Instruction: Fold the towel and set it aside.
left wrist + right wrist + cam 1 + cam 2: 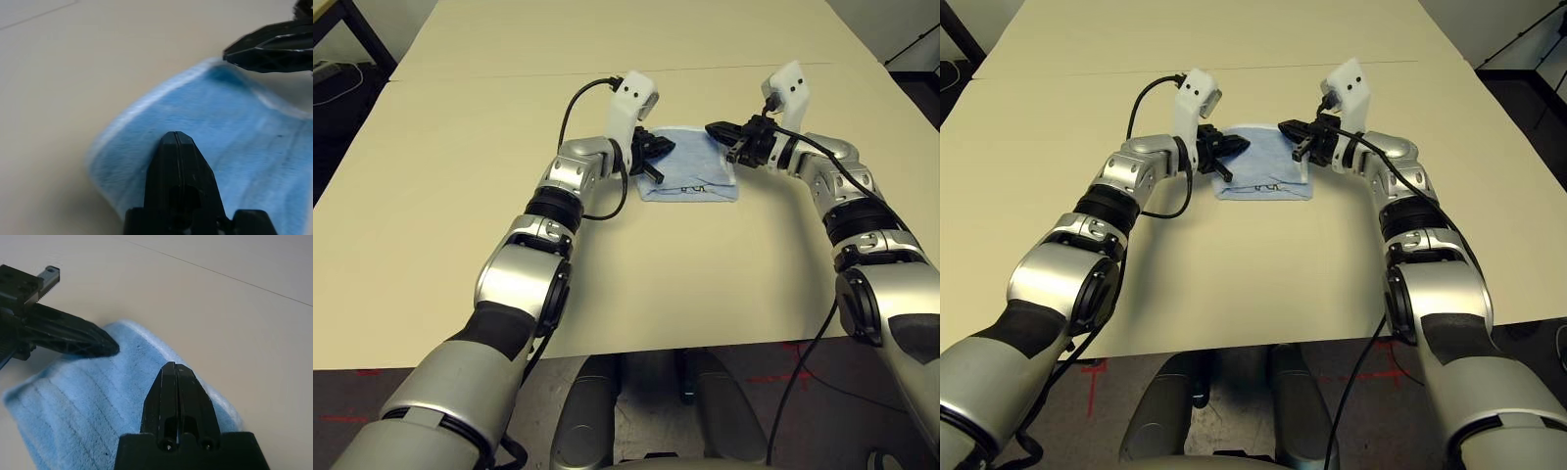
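Head views, towel: the towel lay as a folded light-blue rectangle on the beige bench, out past the middle, directly between the two arms.
Head views, left end effector: the left end effector reached in over the towel's left edge, black fingers closed on the cloth.
Head views, right end effector: the right end effector came in over the towel's far right part, tip pointing toward the other arm.
Head views, extra: dark stitching showed along the towel's near edge, and a seam line crossed the bench farther back.
Left wrist view: the left end effector had its fingers pressed together, the towel pinched between them, tip over the blue terry near the white-edged border; the other arm's black tip hung at the far edge.
Right wrist view: the right end effector was likewise pressed together, pinching the towel, whose faint stripes showed here; the left arm's fingers lay across the opposite corner.
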`<state>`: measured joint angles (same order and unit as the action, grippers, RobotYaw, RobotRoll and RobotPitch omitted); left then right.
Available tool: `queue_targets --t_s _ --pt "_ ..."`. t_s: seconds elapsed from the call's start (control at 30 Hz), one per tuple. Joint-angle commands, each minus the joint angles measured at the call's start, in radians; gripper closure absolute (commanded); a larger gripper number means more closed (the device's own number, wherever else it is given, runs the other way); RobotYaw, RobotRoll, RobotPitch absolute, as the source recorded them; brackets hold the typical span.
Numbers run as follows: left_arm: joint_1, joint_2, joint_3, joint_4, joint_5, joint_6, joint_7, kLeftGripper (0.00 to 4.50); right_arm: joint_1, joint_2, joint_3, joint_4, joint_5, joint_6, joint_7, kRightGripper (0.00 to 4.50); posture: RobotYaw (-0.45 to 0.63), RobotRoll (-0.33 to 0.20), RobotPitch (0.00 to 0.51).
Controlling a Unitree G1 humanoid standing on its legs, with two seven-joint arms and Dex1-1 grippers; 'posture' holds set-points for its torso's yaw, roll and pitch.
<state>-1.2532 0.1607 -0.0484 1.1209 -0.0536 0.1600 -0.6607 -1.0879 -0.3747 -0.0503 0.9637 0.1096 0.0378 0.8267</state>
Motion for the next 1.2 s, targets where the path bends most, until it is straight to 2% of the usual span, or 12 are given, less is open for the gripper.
queue_targets --t_s 0.03,0.3,0.73,0.93,1.17,1.2 --pt "-0.020 -0.002 0.006 0.048 0.026 -0.031 0.042 4.50 -0.012 0.008 0.018 0.032 -0.032 0.022 -0.051 4.46 0.07 0.000 0.252" --pt "-0.006 -0.012 0.004 0.094 0.049 -0.030 0.065 4.50 -0.018 0.044 0.078 0.071 -0.114 0.121 -0.143 4.46 0.05 0.000 0.259" --pt "0.024 0.002 0.017 0.068 0.042 -0.006 -0.011 4.50 0.000 0.032 0.076 0.094 -0.127 0.136 -0.171 4.46 0.06 0.000 0.260" --pt "0.040 0.056 0.057 -0.007 -0.009 0.033 -0.136 4.50 0.028 -0.004 -0.011 0.030 -0.022 0.069 -0.067 4.46 0.06 0.000 0.250" --pt "0.103 0.103 0.082 -0.255 -0.098 0.155 -0.278 4.50 0.089 -0.057 -0.098 -0.119 0.122 0.098 0.112 4.46 0.07 0.000 0.245" --pt "0.121 0.114 0.082 -0.304 -0.115 0.181 -0.303 4.32 0.099 -0.067 -0.104 -0.144 0.137 0.107 0.135 4.49 0.07 0.000 0.245"
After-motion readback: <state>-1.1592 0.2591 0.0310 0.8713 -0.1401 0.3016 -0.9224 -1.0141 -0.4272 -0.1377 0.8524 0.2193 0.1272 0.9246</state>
